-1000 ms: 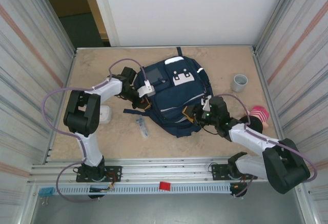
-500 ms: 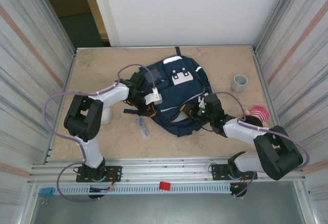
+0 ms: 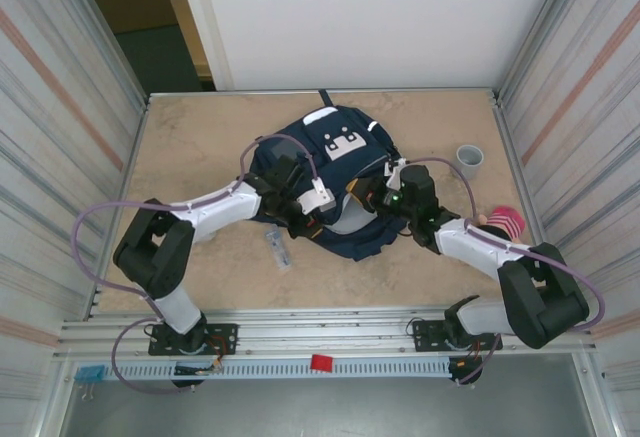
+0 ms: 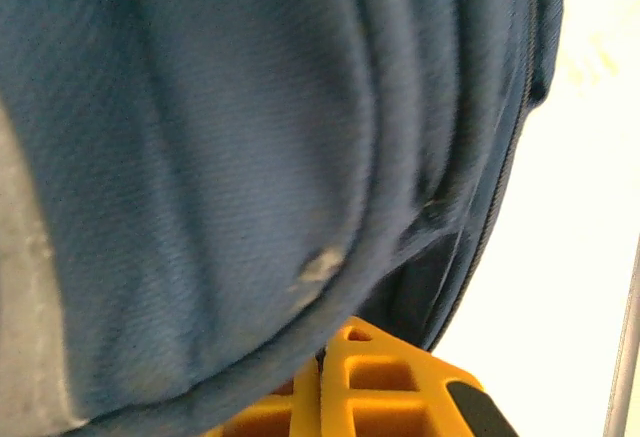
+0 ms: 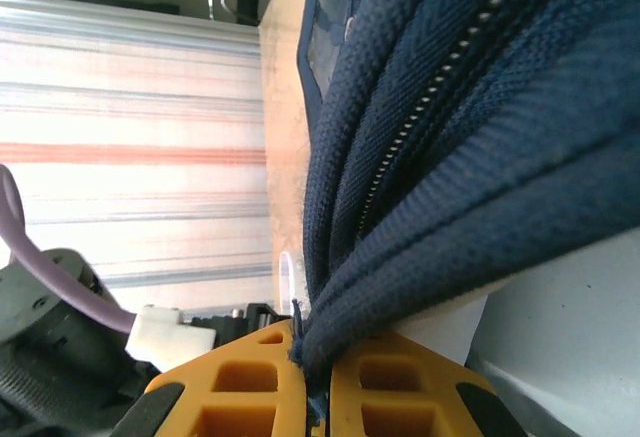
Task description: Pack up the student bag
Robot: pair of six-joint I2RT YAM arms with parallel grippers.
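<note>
The student bag, navy with white patches, lies bunched in the middle of the table. Its near edge is pulled up, and pale lining shows under it. My left gripper is at the bag's near-left edge, and my right gripper at its right side. In the left wrist view navy fabric hangs over the orange fingers, whose jaws stand closed on its rim. In the right wrist view the orange fingers pinch a thick zip-edged fold of the bag.
A grey cup stands at the right. A pink and red striped soft thing lies by the right wall. A small clear item lies on the table near the left arm. Metal walls close in both sides.
Both grippers have moved inward, the left one nearer and the right one farther away, holding the bag. The bag has bunched up, its near edge lifted.
</note>
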